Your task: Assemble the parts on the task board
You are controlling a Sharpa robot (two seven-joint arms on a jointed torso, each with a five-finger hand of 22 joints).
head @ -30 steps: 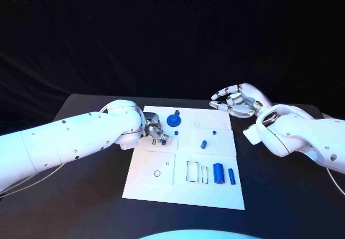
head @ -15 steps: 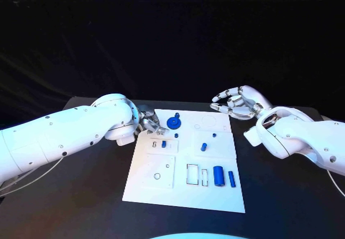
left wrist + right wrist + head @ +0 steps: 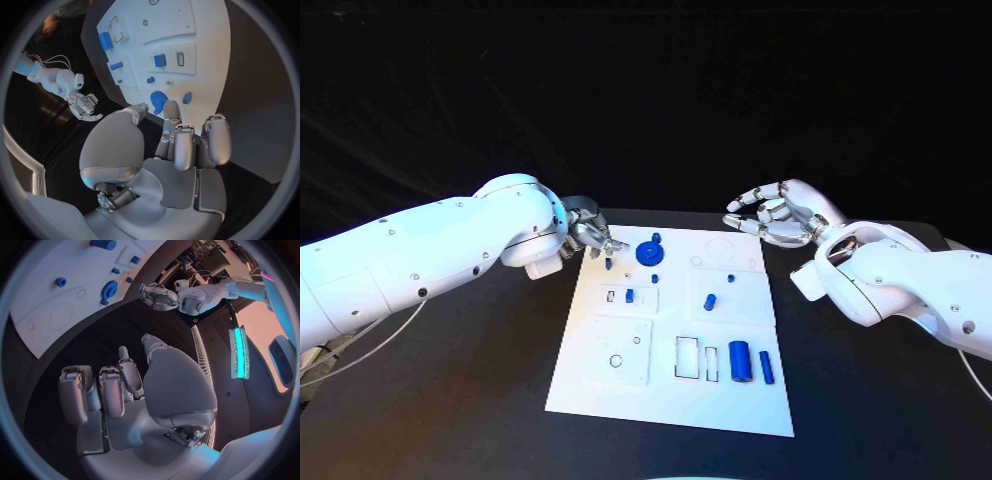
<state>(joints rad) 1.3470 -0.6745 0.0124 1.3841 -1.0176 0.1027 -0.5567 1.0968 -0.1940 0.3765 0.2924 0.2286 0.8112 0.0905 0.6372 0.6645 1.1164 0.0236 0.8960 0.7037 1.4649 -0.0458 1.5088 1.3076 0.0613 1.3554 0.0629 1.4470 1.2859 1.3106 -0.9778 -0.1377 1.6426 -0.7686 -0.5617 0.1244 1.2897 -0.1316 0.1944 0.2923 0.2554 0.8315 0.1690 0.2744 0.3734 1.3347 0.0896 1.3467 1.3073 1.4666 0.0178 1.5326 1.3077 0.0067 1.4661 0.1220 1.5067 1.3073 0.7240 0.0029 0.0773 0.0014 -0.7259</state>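
Black table point(image 3: 473, 400) with the white task board point(image 3: 668, 390) flat at its middle.

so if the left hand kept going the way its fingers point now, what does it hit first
Most likely the blue gear at the far end of the task board. The left hand holds nothing, and its fingertips aim at the gear. Its height above the board is unclear, so it might pass over.

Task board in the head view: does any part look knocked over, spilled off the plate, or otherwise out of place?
Nothing stands out. The white task board lies flat on the black table, and the small blue parts, like the blue gear and the blue cylinder, all sit on it. The left hand and right hand hold nothing.
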